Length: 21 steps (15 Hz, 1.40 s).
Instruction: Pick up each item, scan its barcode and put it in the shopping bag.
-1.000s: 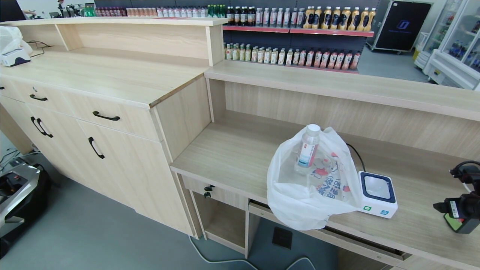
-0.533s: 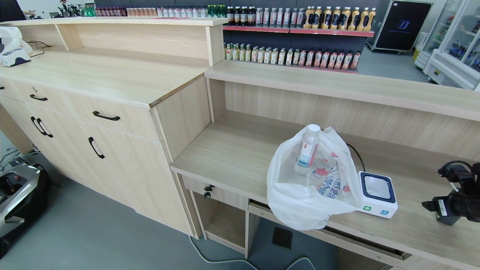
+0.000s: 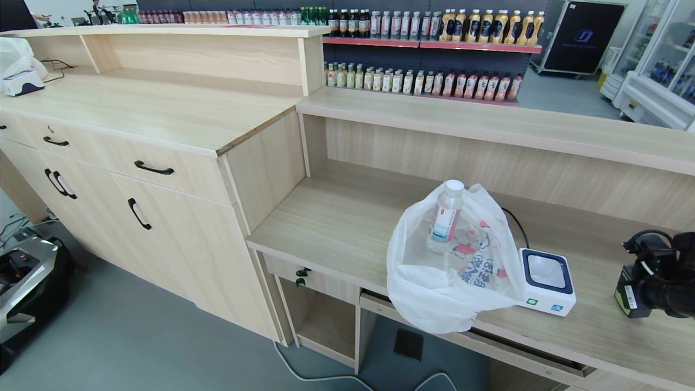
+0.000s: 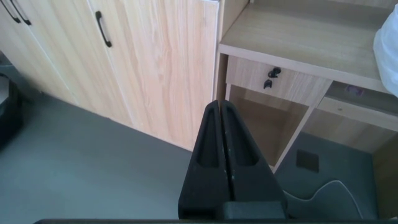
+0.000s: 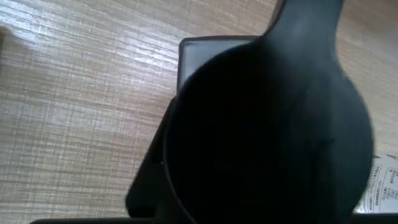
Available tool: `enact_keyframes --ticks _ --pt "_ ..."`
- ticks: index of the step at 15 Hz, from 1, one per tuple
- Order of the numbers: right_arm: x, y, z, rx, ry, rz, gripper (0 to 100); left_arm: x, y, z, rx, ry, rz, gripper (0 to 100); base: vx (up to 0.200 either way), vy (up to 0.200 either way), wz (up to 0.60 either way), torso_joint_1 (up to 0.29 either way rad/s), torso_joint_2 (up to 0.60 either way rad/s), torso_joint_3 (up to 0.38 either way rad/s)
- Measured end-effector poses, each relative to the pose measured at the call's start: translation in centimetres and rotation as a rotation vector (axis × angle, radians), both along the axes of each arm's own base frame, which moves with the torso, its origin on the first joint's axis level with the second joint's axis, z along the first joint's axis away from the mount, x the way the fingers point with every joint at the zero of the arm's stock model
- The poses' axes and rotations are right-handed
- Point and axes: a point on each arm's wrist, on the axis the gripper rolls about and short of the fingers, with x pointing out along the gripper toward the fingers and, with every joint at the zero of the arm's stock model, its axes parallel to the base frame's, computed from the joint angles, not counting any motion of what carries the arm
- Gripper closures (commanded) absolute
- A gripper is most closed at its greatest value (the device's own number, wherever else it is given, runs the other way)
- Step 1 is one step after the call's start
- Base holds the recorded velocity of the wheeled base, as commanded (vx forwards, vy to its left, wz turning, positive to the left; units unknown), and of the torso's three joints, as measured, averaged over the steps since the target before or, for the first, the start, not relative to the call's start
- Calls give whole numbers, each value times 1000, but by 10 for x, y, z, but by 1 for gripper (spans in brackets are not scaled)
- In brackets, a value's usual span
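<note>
A white plastic shopping bag (image 3: 434, 282) sits open on the lower counter with a clear water bottle (image 3: 446, 214) standing inside it. Just right of the bag is the white barcode scanner (image 3: 545, 279) with its dark-framed window facing up. My right gripper (image 3: 643, 296) hovers above the counter to the right of the scanner, closing on a dark item with a green and white label (image 3: 627, 293). That dark item (image 5: 267, 137) looms large in the right wrist view over the wooden top. My left gripper (image 4: 222, 146) is shut with nothing in it and hangs low over the floor before the cabinets.
The lower counter (image 3: 336, 217) has a back wall and an upper ledge behind it. A taller cabinet (image 3: 163, 119) with drawers stands to the left. A black cable (image 3: 516, 222) runs from the scanner behind the bag. Shelves of drinks (image 3: 423, 81) stand beyond the counter.
My right gripper has moved a little leftwards and begun to close on the dark item. The bag, bottle and scanner have stayed put.
</note>
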Motion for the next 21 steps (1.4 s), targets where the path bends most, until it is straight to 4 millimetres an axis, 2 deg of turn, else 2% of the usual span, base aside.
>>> enact_keyframes --ticks 5,8,11,14,16,18,20,21 --pt "3 2 5 -47 -50 21 100 0 0 0 0 0 1 100 0 0 0 0 0 0" --pt "-4 7 13 -153 -29 88 100 0 0 0 0 0 0 100 0 0 0 0 0 0" --pt "-28 22 44 -299 -46 170 100 0 0 0 0 0 0 100 0 0 0 0 0 0" --pt "-64 52 96 -489 -135 306 100 0 0 0 0 0 0 100 0 0 0 0 0 0" --pt "-92 80 135 -751 -241 555 100 0 0 0 0 0 1 100 0 0 0 0 0 0" --pt "-118 108 165 -1143 -390 880 100 0 0 0 0 0 0 100 0 0 0 0 0 0" --pt "-136 136 187 -1470 -567 1040 100 0 0 0 0 0 0 100 0 0 0 0 0 0" --pt "-143 150 198 -1618 -665 1059 100 0 0 0 0 0 0 100 0 0 0 0 0 0"
